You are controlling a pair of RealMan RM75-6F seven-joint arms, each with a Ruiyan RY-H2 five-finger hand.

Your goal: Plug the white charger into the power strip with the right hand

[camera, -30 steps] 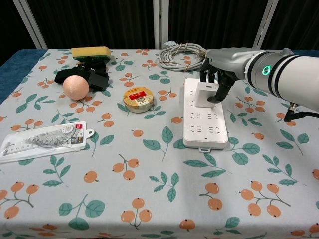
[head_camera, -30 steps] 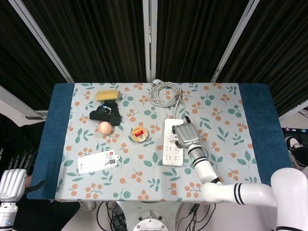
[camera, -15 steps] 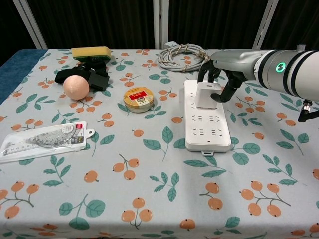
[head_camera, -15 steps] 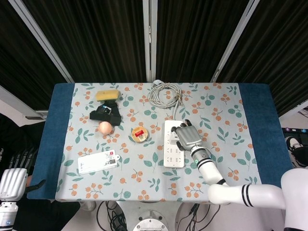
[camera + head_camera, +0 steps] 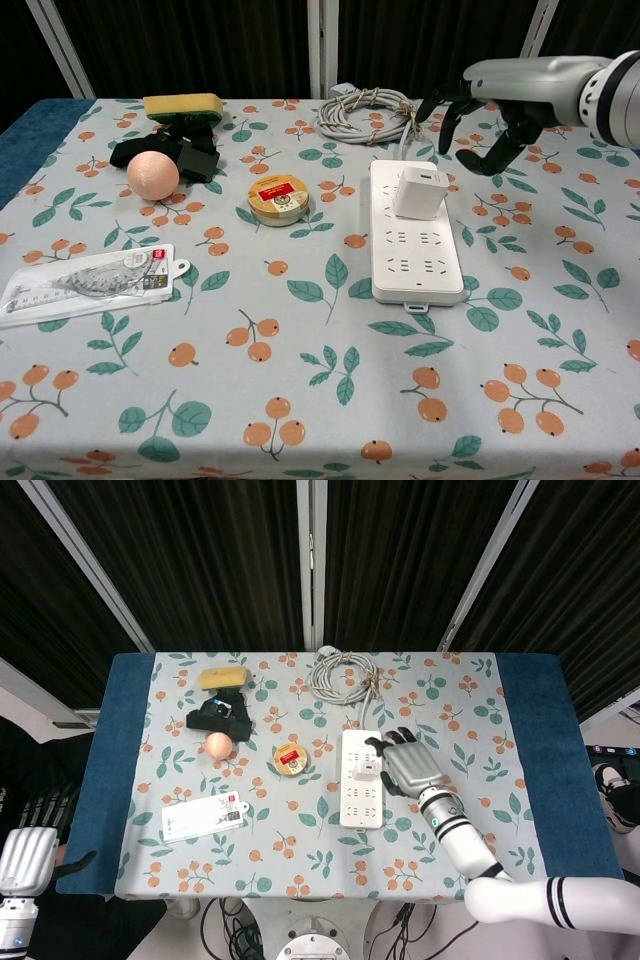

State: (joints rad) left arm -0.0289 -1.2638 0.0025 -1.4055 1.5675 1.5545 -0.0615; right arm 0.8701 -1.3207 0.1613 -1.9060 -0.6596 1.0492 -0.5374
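The white charger (image 5: 419, 191) stands upright in the far end of the white power strip (image 5: 412, 251), also seen as the charger (image 5: 367, 768) on the power strip (image 5: 355, 800) from above. My right hand (image 5: 500, 110) hovers above and to the right of the charger, fingers spread, holding nothing; from above the right hand (image 5: 410, 768) sits just right of the strip. My left hand (image 5: 25, 860) rests off the table at the lower left corner of the head view; its fingers are hard to make out.
A coiled grey cable (image 5: 366, 105) lies behind the strip. Left of it sit a round tin (image 5: 277, 198), a peach-coloured ball (image 5: 152, 175), a black object (image 5: 175, 152), a yellow sponge (image 5: 183, 104) and a packaged item (image 5: 85, 282).
My right hand has let go of the charger, opened, and lifted away up and to the right. The charger stays standing in the strip.
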